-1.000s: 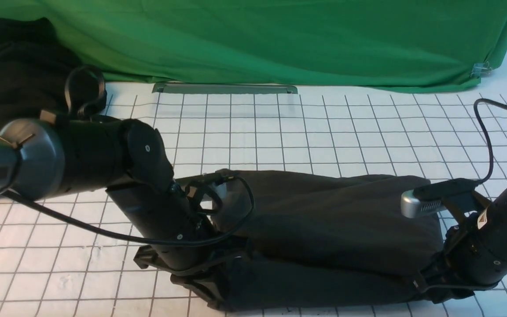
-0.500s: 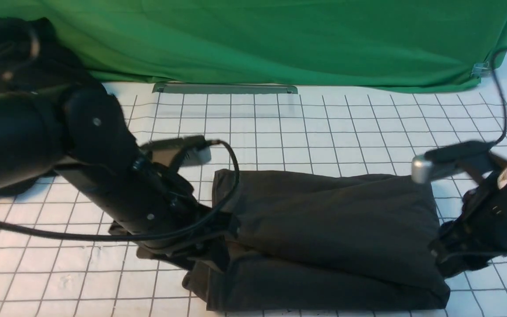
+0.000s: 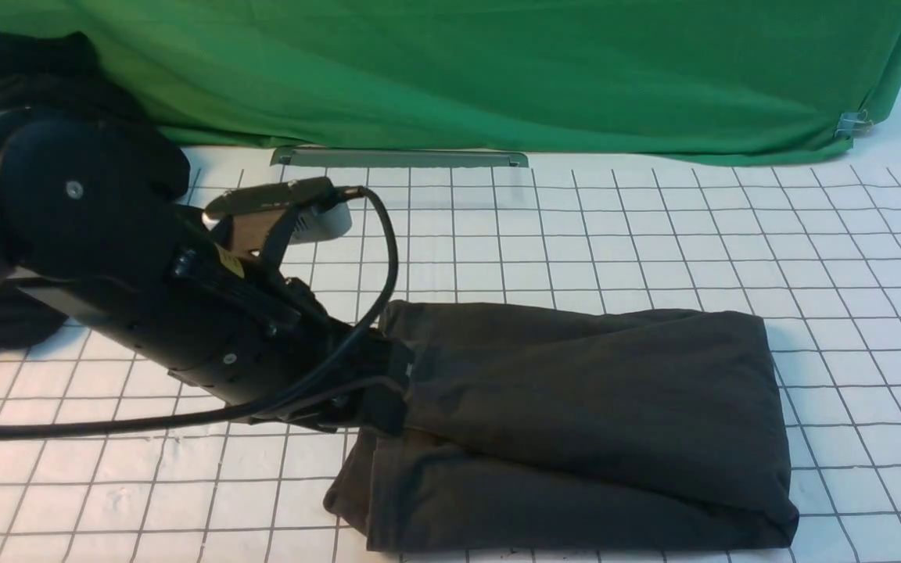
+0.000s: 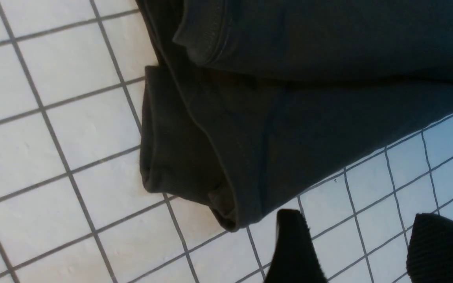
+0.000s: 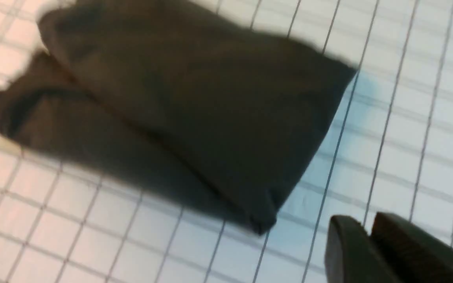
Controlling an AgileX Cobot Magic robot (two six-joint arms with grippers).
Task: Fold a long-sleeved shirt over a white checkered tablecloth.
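With its fingers spread wide and nothing between them, the left gripper hangs above the cloth near the shirt, while the right gripper, out of the front view, has its fingertips nearly together, empty and apart from the fabric. Folded into a compact bundle, the shirt lies on the cloth, its near-left corner sticking out unevenly.

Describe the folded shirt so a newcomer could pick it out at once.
Below the green backdrop spreads a white tablecloth ruled with thin dark lines into squares. On its near part lies the shirt, a flat, roughly rectangular brownish-black bundle. Unlike the shapeless black heap at the far left, it has a neat, straight right edge.
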